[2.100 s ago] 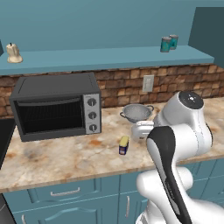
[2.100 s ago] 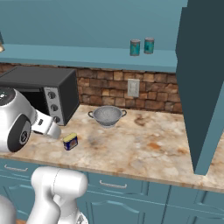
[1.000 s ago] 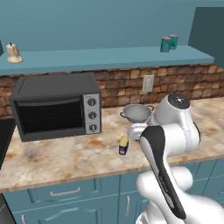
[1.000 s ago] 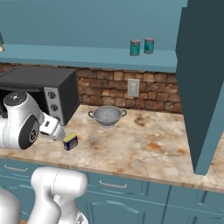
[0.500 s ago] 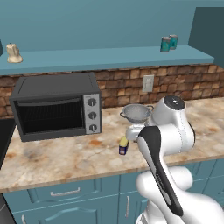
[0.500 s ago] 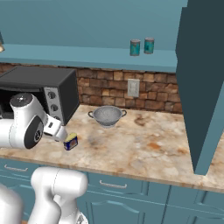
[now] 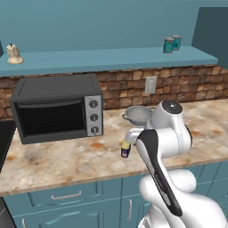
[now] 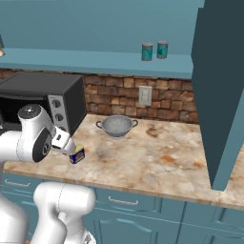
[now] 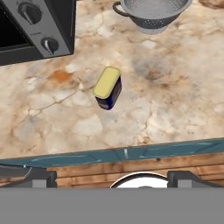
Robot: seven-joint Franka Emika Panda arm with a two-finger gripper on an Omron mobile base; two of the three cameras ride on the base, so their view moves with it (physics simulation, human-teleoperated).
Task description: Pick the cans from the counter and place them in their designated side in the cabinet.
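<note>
gripper (image 8: pixel 71 148) hovers over the dark blue can (image 9: pixel 107 88) at frame centre, apparently unclenched; next, descend and grasp.

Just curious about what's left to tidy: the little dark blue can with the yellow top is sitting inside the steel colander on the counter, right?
Not quite. The dark blue can stands on the bare counter, apart from the steel colander, nearer the counter's front edge. The hand view shows the gap between them.

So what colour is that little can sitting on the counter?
Dark blue with a yellow top; the can shows best in the hand view.
</note>
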